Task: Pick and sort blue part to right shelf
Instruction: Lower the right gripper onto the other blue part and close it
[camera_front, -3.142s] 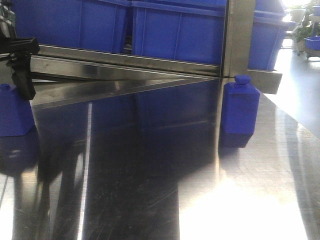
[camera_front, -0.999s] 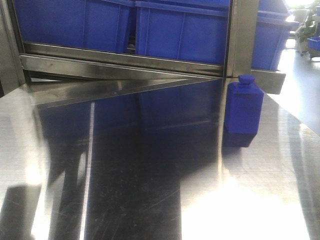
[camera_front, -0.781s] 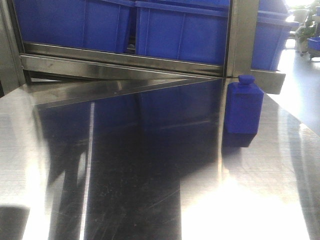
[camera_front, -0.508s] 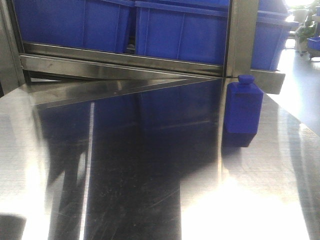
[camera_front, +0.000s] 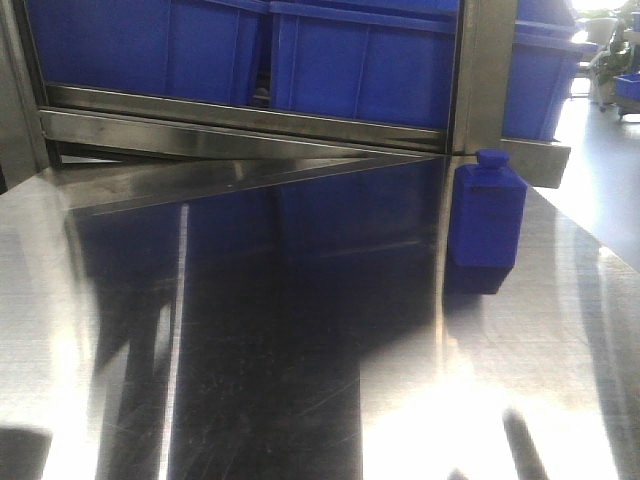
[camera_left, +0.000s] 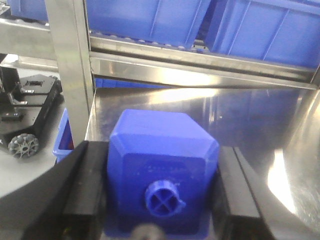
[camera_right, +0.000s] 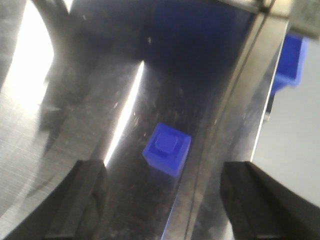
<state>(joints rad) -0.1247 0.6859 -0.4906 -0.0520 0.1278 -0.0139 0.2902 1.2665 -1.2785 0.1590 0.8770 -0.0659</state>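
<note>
Seen from its wrist camera, the left gripper has two matte black fingers, each a thick wedge with a flat, squared inner face and a sloping outer side. A small rounded grey stub sits blurred at the near edge between them. The right gripper, seen from its own wrist camera, has a matching black pair, broad at the near edge and narrowing to blunt tips left and right of centre, both plain, dark and out of focus.
</note>
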